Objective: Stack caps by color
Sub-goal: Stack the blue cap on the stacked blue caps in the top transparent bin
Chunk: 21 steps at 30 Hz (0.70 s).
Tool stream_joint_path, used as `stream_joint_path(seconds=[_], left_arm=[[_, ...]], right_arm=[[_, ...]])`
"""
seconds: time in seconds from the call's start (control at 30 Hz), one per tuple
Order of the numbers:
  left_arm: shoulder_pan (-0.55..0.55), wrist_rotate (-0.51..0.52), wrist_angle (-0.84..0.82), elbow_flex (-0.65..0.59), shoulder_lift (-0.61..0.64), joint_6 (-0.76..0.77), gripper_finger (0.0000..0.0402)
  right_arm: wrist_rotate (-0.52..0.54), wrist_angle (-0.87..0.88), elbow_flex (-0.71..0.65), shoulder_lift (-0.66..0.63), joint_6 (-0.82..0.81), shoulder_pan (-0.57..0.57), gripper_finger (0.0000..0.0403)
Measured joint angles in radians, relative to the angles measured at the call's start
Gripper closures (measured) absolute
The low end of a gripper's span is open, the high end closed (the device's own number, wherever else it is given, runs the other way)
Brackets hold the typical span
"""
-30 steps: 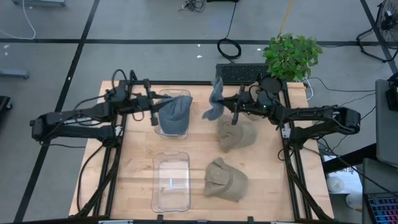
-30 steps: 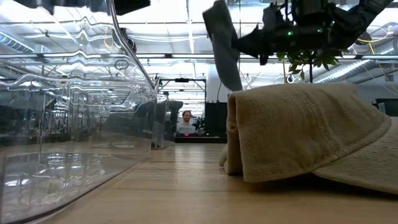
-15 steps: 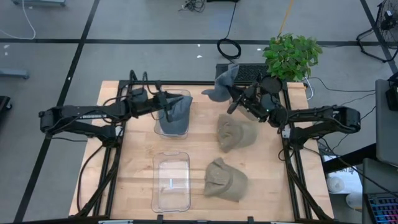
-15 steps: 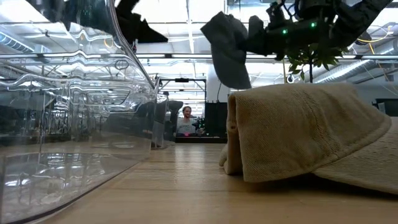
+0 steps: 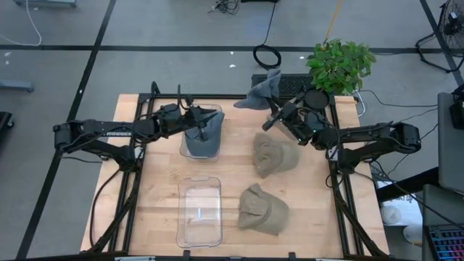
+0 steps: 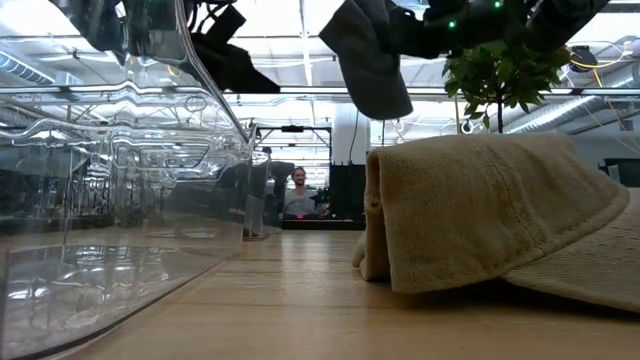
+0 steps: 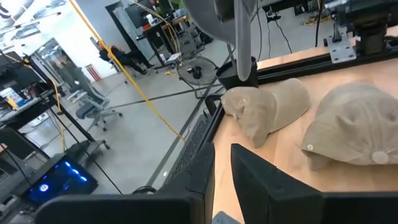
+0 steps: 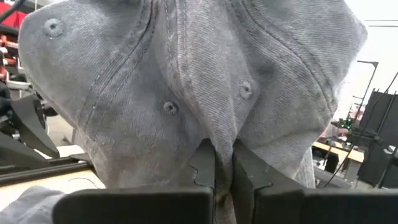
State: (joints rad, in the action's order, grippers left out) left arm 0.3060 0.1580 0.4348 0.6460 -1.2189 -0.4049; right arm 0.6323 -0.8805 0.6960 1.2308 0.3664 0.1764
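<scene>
Right gripper (image 5: 274,114) pinches grey cap (image 5: 262,91), upper centre; limp, light fabric, best held at a crown seam. Left gripper (image 5: 204,127) over bin (image 5: 190,151): partly open.

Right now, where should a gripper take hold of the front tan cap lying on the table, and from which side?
Judging by its pose, pinch the front tan cap at its soft crown from straight above: it lies slumped on the table, apart from the empty bin, with nothing over it. The flat brim offers less to grip.
</scene>
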Motion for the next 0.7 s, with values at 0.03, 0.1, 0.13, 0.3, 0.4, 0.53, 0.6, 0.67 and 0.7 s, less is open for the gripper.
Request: stream_joint_path(seconds=[0.03, 0.1, 0.13, 0.3, 0.4, 0.53, 0.6, 0.67, 0.7], left_arm=[[0.0, 0.0, 0.003, 0.0, -0.001, 0.01, 0.0341], [0.0, 0.0, 0.009, 0.0, -0.001, 0.025, 0.0341], [0.0, -0.001, 0.008, 0.0, -0.001, 0.025, 0.0341], [-0.002, -0.001, 0.02, 0.0, -0.001, 0.039, 0.0341], [-0.004, -0.001, 0.016, 0.0, 0.0, 0.074, 0.0341], [-0.004, -0.003, 0.016, 0.0, 0.0, 0.078, 0.0341], [-0.004, -0.003, 0.016, 0.0, 0.0, 0.078, 0.0341], [-0.004, -0.003, 0.016, 0.0, 0.0, 0.075, 0.0341], [-0.004, -0.003, 0.016, 0.0, 0.0, 0.075, 0.0341]], right_arm=[[0.0, 0.007, 0.0, 0.0, -0.003, 0.0, 0.0395], [0.0, 0.016, 0.0, 0.0, -0.01, 0.0, 0.0395], [0.0, 0.017, 0.0, 0.0, -0.01, 0.0, 0.0395], [-0.004, 0.017, 0.0, 0.0, -0.01, 0.0, 0.0395], [-0.015, 0.027, 0.0, 0.0, -0.011, 0.0, 0.0395], [-0.183, 0.061, 0.0, 0.0, -0.031, 0.001, 0.0395], [-0.319, 0.078, 0.0, 0.0, -0.058, 0.001, 0.0395], [-0.44, 0.086, 0.0, 0.0, -0.096, 0.0, 0.0395], [-0.496, 0.09, 0.0, 0.0, -0.121, 0.0, 0.0395]])
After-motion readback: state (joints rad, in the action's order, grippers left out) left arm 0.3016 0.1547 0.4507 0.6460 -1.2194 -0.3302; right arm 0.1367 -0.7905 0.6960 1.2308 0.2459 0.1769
